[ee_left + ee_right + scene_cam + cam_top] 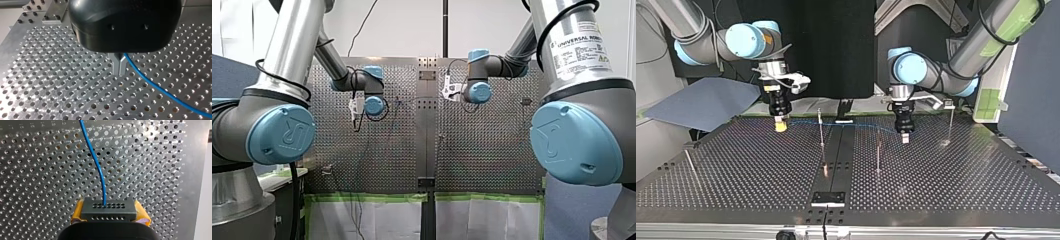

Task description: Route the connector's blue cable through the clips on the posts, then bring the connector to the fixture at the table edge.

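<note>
Perforated table (946, 185): silver metal, holes in even rows, glare in patches.
Centre strip (836, 150): darker band splitting the table into halves.
Grey-blue sheet (701, 102): tilted, beyond the table at the top view's left.
White paper panels (372, 222): at the front view's bottom, edged with green tape (362, 198).
Black pole (445, 27): upright behind the table.

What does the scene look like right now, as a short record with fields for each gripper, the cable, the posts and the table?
right gripper: yellow pads shut on the connector
left gripper: shut on the cable
cable: blue, spans from the connector to the left gripper
post: the cable crosses it between the grippers; clipped or not, cannot tell
table: perforated metal, under both grippers
</note>
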